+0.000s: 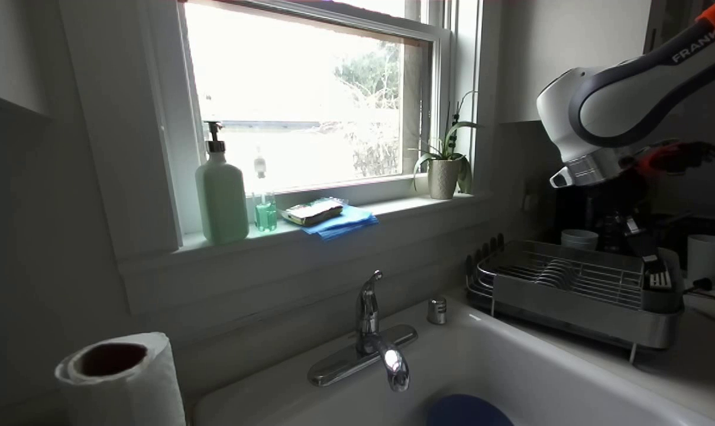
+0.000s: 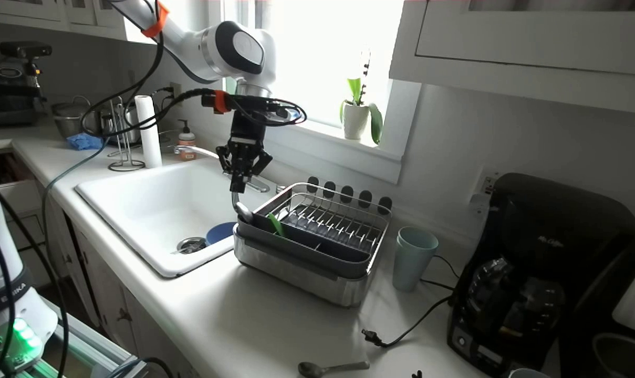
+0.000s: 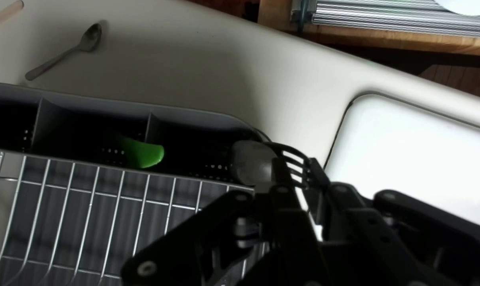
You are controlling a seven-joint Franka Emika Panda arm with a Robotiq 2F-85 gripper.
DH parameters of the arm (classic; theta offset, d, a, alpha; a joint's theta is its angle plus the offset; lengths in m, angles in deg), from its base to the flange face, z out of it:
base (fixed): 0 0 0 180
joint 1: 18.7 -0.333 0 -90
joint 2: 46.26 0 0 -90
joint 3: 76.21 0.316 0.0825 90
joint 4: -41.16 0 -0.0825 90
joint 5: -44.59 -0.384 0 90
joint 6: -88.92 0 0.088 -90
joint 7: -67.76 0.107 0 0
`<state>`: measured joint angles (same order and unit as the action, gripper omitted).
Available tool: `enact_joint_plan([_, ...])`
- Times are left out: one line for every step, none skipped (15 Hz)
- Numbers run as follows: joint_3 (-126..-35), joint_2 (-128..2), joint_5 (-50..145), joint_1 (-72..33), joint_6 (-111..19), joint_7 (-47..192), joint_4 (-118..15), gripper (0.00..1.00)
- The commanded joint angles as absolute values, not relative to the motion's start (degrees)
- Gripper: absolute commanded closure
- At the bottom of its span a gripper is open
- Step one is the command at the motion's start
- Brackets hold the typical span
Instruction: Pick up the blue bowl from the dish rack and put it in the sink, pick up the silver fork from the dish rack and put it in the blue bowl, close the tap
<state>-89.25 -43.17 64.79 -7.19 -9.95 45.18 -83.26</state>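
Note:
The blue bowl (image 1: 466, 412) lies in the sink (image 1: 546, 361); it also shows in an exterior view (image 2: 220, 232). The silver fork (image 2: 235, 200) stands tines up in the end compartment of the dish rack's (image 2: 291, 265) cutlery holder. My gripper (image 2: 237, 188) is right above that holder corner. In the wrist view its fingers (image 3: 297, 160) are close together with a narrow gap, and the fork's tines (image 3: 293, 150) lie in it. Whether the fingers clamp the tines cannot be told. The tap (image 1: 368, 331) has its lever upright; no water stream shows.
A spoon (image 3: 247, 161) stands beside the fork, and a green-handled utensil (image 3: 148, 155) in the holder's middle. Pale cups (image 2: 414, 252) and a coffee maker (image 2: 538, 252) are near the rack. A spoon (image 2: 333, 368) lies on the counter. A paper roll (image 1: 123, 390) stands by the sink.

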Motion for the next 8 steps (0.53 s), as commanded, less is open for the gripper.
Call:
enact_joint_plan([-88.7,-43.3,64.8,-7.5,-10.7,44.0,-83.3,1.00])
enact_joint_plan([-88.5,-43.4,64.8,-7.6,-10.6,44.0,-83.2,1.00])
enact_joint_plan([-88.4,-43.5,64.6,-7.7,-10.2,43.9,-82.8,1.00])
enact_joint_plan([-88.3,-43.3,64.7,-7.8,-10.1,44.1,-82.6,0.99])
enact_joint_plan([-88.3,-43.2,64.7,-7.8,-9.8,43.9,-82.2,0.99])
enact_joint_plan([-88.2,-42.8,64.9,-7.8,-9.5,44.1,-82.0,0.99])
enact_joint_plan([-88.2,-42.4,65.5,-7.8,-9.4,44.6,-81.8,0.99])
enact_joint_plan([-88.2,-42.0,65.7,-7.7,-9.2,44.6,-81.4,0.99])
